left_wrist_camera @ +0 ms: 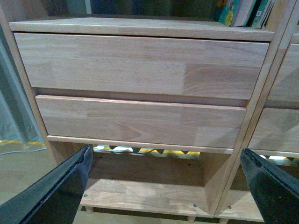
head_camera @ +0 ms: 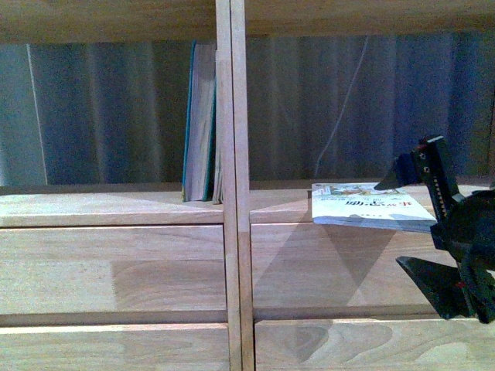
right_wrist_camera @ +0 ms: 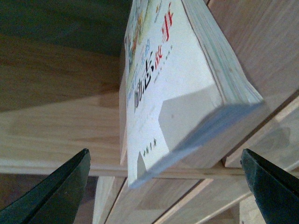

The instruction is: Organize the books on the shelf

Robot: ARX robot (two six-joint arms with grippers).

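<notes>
Cream-white paperback (head_camera: 370,206) lies flat overhanging the front edge of the shelf (head_camera: 116,209) in its right bay, so the right gripper (head_camera: 389,224), spread wide and empty, should probably straddle its thickness squarely before closing.

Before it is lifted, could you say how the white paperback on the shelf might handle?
The white paperback looks thin and soft-covered, so it probably sags if held by one edge. It overhangs the shelf front, so a push could tip it off.
</notes>
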